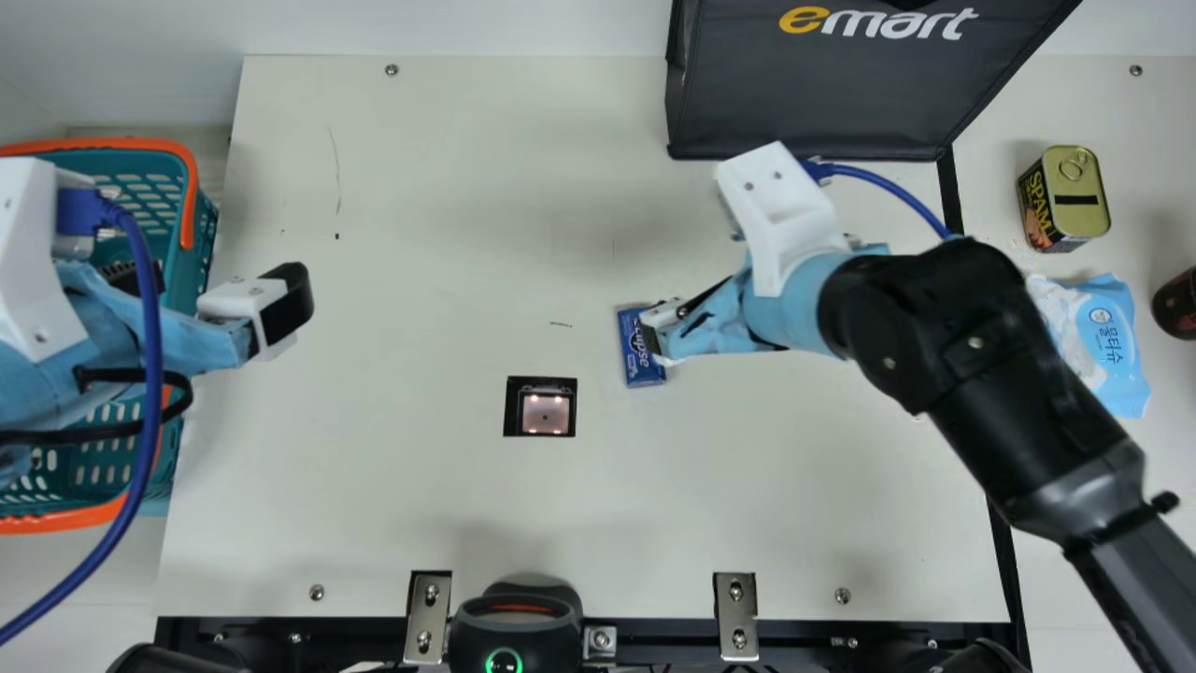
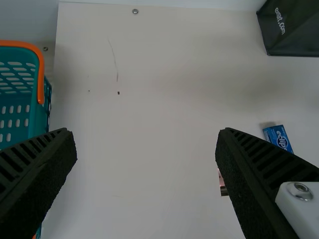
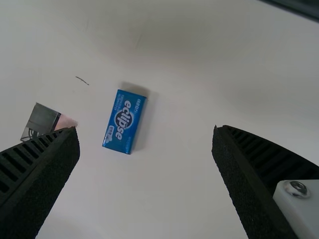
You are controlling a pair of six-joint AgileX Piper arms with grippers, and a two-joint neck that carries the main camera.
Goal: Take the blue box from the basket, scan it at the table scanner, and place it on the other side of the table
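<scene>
One blue box (image 1: pixel 643 372) lies flat on the cream table (image 1: pixel 420 224), just to the right of the table scanner (image 1: pixel 546 413) and a little farther from the robot than it, with bare tabletop between the two. The scanner is a small black square with a pinkish lit window. The right gripper (image 1: pixel 661 332) hangs over the box, so also to the right of the scanner and slightly beyond it, hiding part of the box in the main view; in the right wrist view its ribbed fingers stand wide apart with nothing held, and the box lies on the tabletop past their tips. The left gripper (image 1: pixel 206 292) is well to the left of the scanner and farther out, above the table's left edge and the basket side. Its fingers too are spread wide, with nothing between them. The teal basket (image 1: pixel 191 192) with the orange rim sits well left of the scanner, partly covered by the left arm. Beyond the scanner and to its right stands a black bag (image 1: pixel 804 103). Well apart on the scanner's right are a SPAM can (image 1: pixel 1079 201), a blue and white pack (image 1: pixel 1107 338) and a dark, rounded item (image 1: pixel 1179 304), cut off by the main view's edge.
</scene>
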